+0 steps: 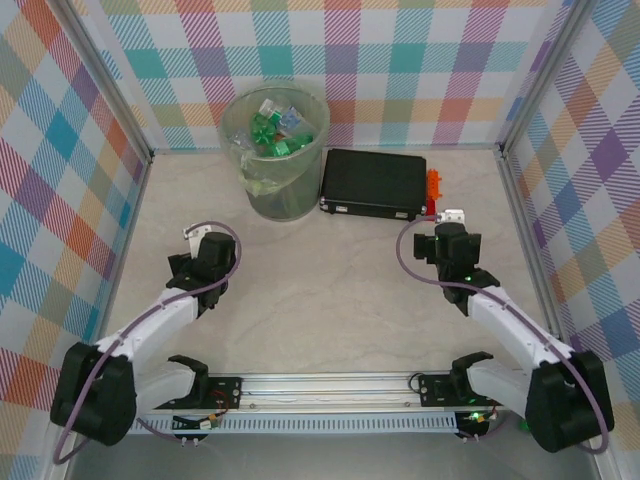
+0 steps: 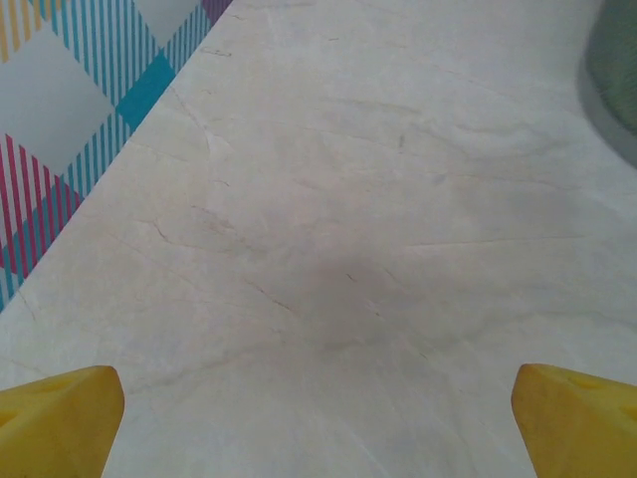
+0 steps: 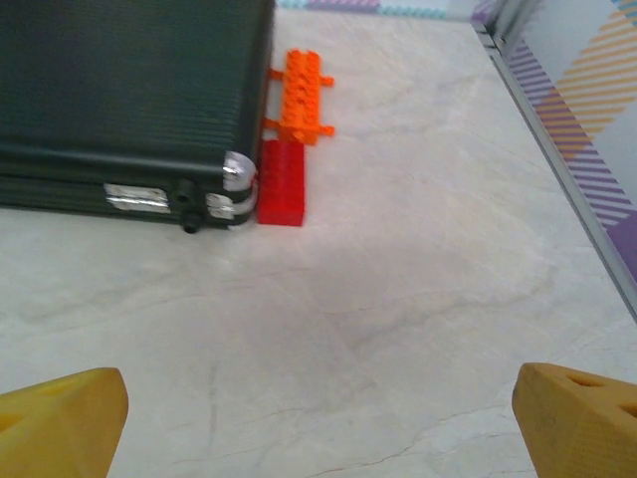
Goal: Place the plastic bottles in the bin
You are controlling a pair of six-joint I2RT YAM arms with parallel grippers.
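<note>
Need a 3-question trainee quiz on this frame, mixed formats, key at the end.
1. True or false: the plastic bottles in view lie inside the bin.
2. Multiple choice: what sits beside the right end of the black case? A) a green cup B) an orange brick and a red brick C) a spoon
3. Fill in: the left claw and the right claw are both ____ and hold nothing.
Key: 1 true; 2 B; 3 open.
</note>
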